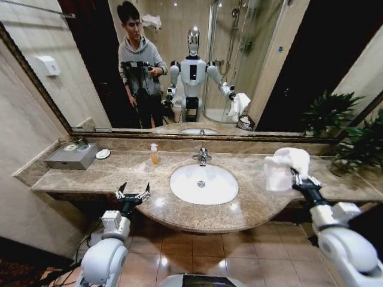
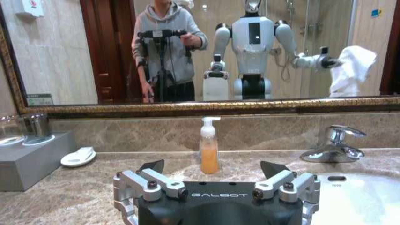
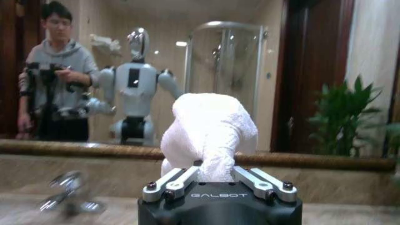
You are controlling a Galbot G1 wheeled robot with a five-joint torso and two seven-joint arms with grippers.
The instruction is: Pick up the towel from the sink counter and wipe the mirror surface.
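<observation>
Right claw (image 1: 293, 173) pinching the white towel (image 1: 286, 167), lifted above the table (image 1: 119, 173), mirror (image 1: 251, 54) just behind it, left claw (image 1: 133, 194) spread wide, low beside the sink (image 1: 204, 184)

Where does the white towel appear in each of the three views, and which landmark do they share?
Head view: the towel is at the right, held in the right gripper above the sink counter.
Left wrist view: it is seen as a reflection in the mirror surface, upper right.
Right wrist view: centre, just beyond the gripper.
Shared landmark: the chrome faucet.
</observation>
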